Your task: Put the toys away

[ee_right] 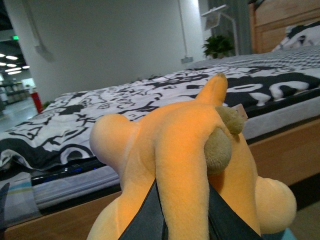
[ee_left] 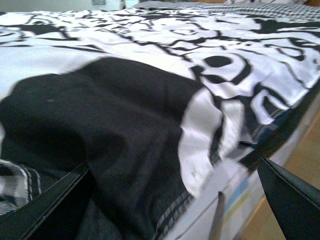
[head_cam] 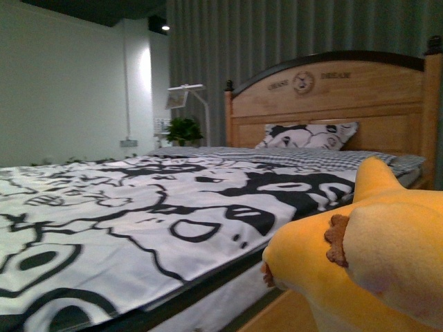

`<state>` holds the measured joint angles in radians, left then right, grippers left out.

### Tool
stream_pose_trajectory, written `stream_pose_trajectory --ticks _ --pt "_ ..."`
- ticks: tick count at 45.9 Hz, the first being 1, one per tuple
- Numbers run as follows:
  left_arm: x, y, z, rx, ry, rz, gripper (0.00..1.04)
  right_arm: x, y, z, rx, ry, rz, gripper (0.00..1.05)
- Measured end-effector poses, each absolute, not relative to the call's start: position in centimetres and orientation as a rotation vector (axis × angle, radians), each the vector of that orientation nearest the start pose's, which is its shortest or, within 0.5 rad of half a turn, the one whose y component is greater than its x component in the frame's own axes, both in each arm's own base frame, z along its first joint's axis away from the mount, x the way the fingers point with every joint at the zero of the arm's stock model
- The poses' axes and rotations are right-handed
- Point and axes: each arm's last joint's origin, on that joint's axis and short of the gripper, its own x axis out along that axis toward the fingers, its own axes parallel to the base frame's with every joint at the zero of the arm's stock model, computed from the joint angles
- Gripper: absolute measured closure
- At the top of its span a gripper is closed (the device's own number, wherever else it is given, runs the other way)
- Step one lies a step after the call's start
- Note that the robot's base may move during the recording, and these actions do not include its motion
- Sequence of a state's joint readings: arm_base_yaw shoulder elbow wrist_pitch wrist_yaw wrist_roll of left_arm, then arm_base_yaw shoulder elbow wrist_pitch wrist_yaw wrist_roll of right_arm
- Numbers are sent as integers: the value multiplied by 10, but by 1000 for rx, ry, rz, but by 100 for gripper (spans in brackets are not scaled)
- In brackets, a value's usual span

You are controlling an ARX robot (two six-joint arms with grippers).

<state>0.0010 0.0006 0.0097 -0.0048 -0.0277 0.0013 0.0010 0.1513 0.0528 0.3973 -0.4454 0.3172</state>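
Observation:
The toy is an orange-yellow plush animal (head_cam: 360,256) with a pointed horn and small brown scalloped trim, filling the lower right of the front view beside the bed. In the right wrist view the plush animal (ee_right: 185,150) bulges up between two dark fingers (ee_right: 145,220), and my right gripper (ee_right: 182,220) is shut on a fold of it. My left gripper (ee_left: 175,200) hangs open over the bed's edge, its dark fingers (ee_left: 290,195) wide apart with only the duvet between them.
A bed with a black-and-white patterned duvet (head_cam: 138,207) takes up most of the front view, with a wooden headboard (head_cam: 332,104) and a pillow (head_cam: 308,136). A floor lamp (head_cam: 188,93) and a potted plant (head_cam: 184,130) stand by the far wall. Wooden floor (ee_left: 300,150) runs beside the bed.

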Motion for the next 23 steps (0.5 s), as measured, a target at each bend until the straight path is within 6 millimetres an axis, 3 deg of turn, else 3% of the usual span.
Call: stream_pose_trajectory --ticks 23 --pt "97 0 167 7 -7 1 6 99 12 206 245 -219 482 97"
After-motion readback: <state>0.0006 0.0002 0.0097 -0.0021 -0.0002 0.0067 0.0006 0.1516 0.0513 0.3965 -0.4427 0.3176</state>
